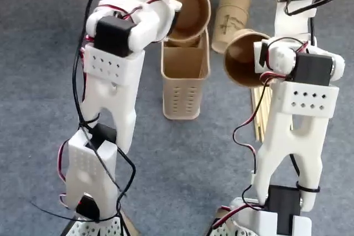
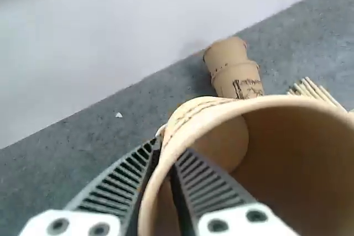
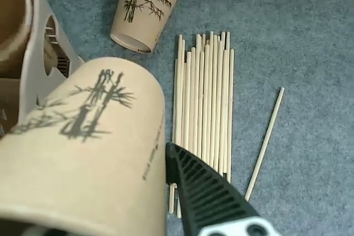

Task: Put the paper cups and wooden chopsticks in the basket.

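Observation:
My left gripper [image 2: 163,156] is shut on the rim of a brown paper cup [image 2: 276,158], one finger inside and one outside. In the high view this cup [image 1: 191,10] hangs tilted over the far end of the tan perforated basket [image 1: 185,81]. My right gripper [image 3: 161,161] is shut on the wall of a second paper cup [image 3: 83,142], held above the table just right of the basket [image 3: 41,53]. Two more cups [image 1: 229,17], one nested in the other, lie on their side behind it. A bundle of wooden chopsticks [image 3: 204,92] lies under the right arm, with one loose stick [image 3: 265,142] beside it.
Grey carpet-like cloth [image 1: 33,81] covers the table. Both white arms stand tall near the front edge, the left arm [image 1: 110,81] close to the basket's left side. A pale wall [image 2: 110,26] runs behind the table's far edge.

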Action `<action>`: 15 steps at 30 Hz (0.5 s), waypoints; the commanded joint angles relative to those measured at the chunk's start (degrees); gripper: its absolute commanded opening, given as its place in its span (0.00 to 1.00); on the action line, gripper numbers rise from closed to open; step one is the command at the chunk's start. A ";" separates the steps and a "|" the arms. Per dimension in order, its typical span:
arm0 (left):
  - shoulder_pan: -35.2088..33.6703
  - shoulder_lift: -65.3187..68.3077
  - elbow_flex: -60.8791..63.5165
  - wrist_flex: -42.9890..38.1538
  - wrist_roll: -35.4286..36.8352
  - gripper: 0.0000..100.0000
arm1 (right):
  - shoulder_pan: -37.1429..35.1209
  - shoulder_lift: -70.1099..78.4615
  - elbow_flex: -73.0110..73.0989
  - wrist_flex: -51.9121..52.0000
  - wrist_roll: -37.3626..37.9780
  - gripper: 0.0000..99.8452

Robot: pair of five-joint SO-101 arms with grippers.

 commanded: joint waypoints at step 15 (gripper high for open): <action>-1.19 6.29 5.32 -5.71 -0.35 0.00 | 0.31 -1.63 -0.22 -0.40 0.62 0.01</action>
